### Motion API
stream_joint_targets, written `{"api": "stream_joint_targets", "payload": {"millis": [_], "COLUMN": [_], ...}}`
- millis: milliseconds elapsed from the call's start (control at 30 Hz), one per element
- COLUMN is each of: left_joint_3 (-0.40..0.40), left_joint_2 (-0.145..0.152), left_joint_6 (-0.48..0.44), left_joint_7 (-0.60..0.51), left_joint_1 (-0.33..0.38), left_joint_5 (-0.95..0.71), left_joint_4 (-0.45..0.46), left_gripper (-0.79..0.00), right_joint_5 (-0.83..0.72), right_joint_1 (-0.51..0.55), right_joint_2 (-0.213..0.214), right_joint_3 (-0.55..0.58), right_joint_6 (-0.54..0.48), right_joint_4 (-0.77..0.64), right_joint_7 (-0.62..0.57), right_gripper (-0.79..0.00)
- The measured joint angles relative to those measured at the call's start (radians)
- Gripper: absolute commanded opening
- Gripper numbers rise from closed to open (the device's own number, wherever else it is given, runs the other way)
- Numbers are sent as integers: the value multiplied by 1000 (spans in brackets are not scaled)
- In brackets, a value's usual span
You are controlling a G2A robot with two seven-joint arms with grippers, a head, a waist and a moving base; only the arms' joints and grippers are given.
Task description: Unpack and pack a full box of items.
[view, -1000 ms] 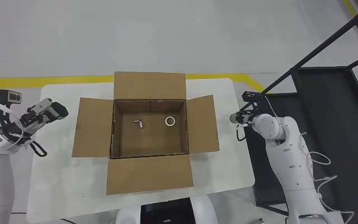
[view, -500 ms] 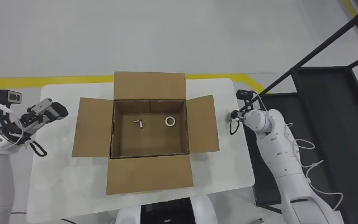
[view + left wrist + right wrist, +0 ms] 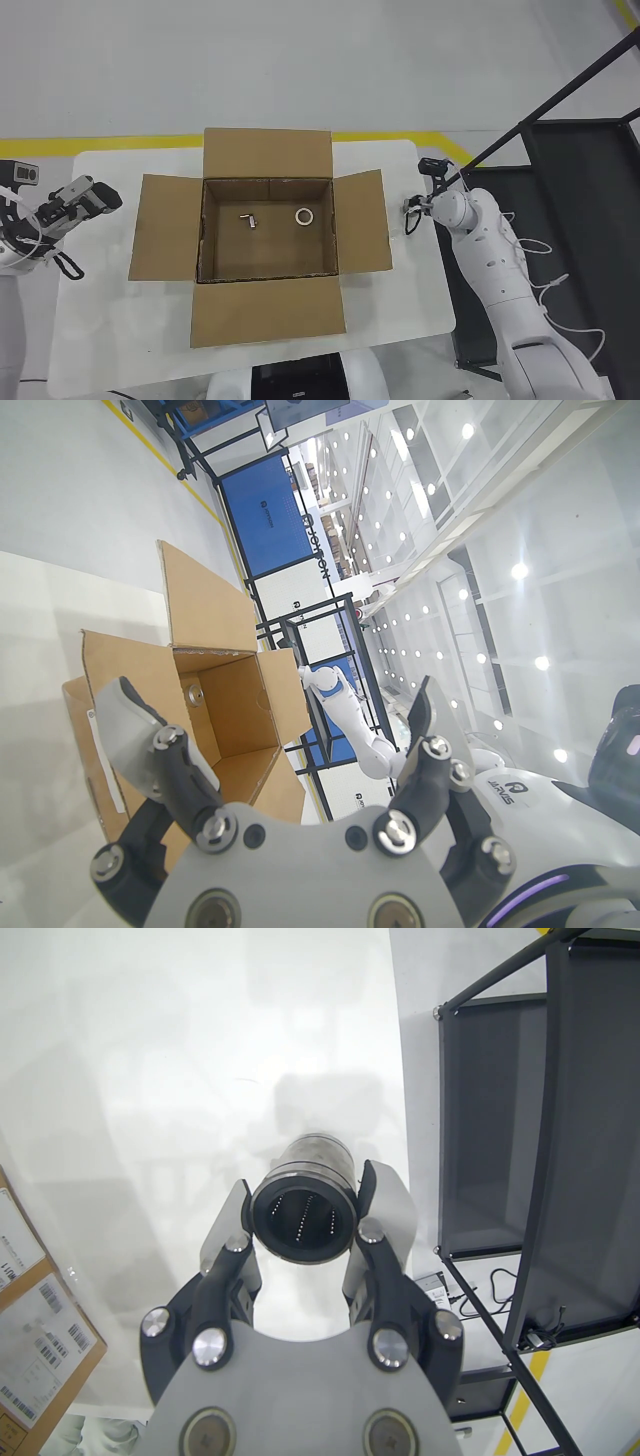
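- Top view: box (image 3: 267,190) sits mid-table (image 3: 420,290), all four flaps open. On its floor lie a ring (image 3: 303,215) and a small bent metal bit (image 3: 250,218), apart from each other.
- Right gripper (image 3: 411,215) hangs over bare table just beside the box's right flap, and the box opening lies toward the robot's left of it. Right arm is bent at the elbow, forearm angled in from the table's right edge. It's by far the nearer arm to the held part.
- Left gripper (image 3: 90,197) is parked at the table's left edge, well apart from the box, pointing toward it.
- Left wrist view: the gripper's fingers are spread wide w/ nothing between them. Box is ahead, open side visible, w/ one round item on the floor.
- Right wrist view: fingers are clamped across a metal cylinder (image 3: 305,1223), prob. a linear bearing. Its bore faces the cam and its long axis runs along the gripper's pointing direction, down toward the table. Labelled box side is at the frame edge, dark rack (image 3: 500,1128) on the other side.
- Judgement: next move is either a short drop to the table or a shift sideways over the flap into the box. Can't tell which.
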State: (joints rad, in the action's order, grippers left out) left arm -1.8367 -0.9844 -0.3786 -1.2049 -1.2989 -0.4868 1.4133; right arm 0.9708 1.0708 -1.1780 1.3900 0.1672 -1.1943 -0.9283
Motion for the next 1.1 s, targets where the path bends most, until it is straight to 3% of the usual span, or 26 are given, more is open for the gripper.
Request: {"api": "stream_joint_targets", "payload": {"millis": [33, 67, 100, 367, 567, 900, 1100], "left_joint_3": [0, 0, 0, 0, 0, 0, 0], "left_joint_2": [0, 0, 0, 0, 0, 0, 0], "left_joint_6": [0, 0, 0, 0, 0, 0, 0], "left_joint_7": [0, 0, 0, 0, 0, 0, 0], "left_joint_1": [0, 0, 0, 0, 0, 0, 0], "left_joint_5": [0, 0, 0, 0, 0, 0, 0], "left_joint_4": [0, 0, 0, 0, 0, 0, 0], "left_gripper": [0, 0, 0, 0, 0, 0, 0], "right_joint_5": [-2, -3, -4, -6, -43, -95, -350], "right_joint_1": [-2, -4, -6, -16, 0, 123, 155], "right_joint_2": [-1, -1, -1, 0, 8, 24, 17], "right_joint_3": [-2, -3, -4, 3, 49, 162, 147], "right_joint_6": [1, 3, 4, 26, 27, -63, -132], "right_joint_4": [4, 7, 10, 7, -77, -487, -664], "right_joint_7": [0, 1, 1, -1, -13, 143, 74], "right_gripper": [-560, -243, 0, 0, 0, 0, 0]}}
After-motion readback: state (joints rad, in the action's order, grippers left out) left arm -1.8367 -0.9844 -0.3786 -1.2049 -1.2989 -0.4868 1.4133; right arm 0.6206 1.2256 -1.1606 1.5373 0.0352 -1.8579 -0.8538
